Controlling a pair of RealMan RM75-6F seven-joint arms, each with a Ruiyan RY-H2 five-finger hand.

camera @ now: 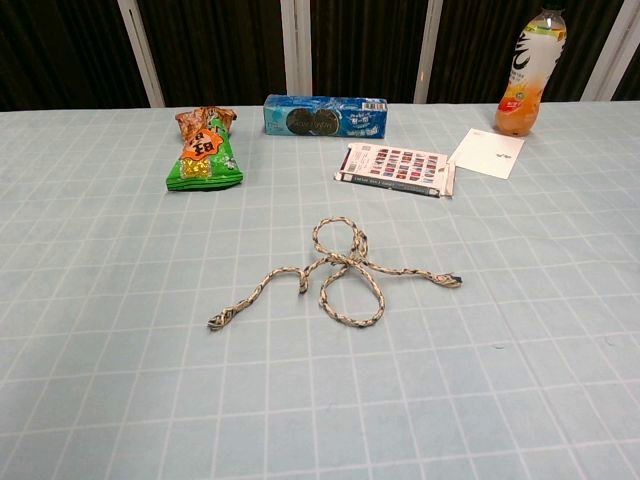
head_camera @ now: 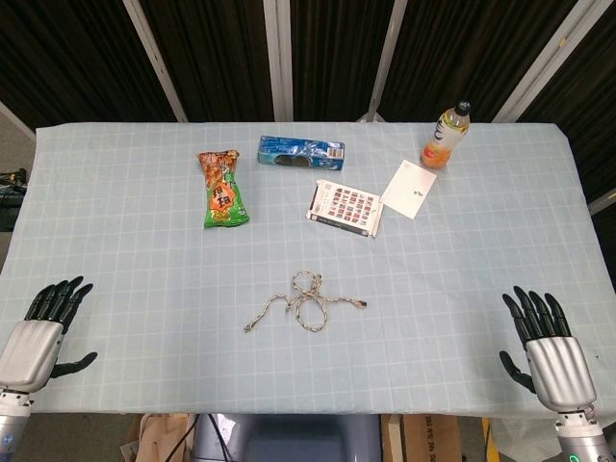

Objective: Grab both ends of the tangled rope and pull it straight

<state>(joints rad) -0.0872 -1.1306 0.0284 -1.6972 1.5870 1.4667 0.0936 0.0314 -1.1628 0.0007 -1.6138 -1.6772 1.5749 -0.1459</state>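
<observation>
A thin braided rope [head_camera: 306, 301] [camera: 338, 272] lies tangled in loops on the pale checked tablecloth near the table's front middle. One end [head_camera: 248, 329] [camera: 215, 322] points front left, the other end [head_camera: 363, 304] [camera: 452, 281] points right. My left hand [head_camera: 43, 327] hovers at the front left corner, fingers spread, holding nothing. My right hand [head_camera: 544, 342] sits at the front right corner, fingers apart and empty. Both hands are far from the rope and show only in the head view.
Behind the rope lie a green snack bag [head_camera: 222, 189] [camera: 204, 152], a blue cookie box [head_camera: 300, 152] [camera: 325, 116], a printed card packet [head_camera: 345, 207] [camera: 394, 167] with a white card [head_camera: 409, 189] [camera: 487, 152], and an orange drink bottle [head_camera: 446, 137] [camera: 527, 72].
</observation>
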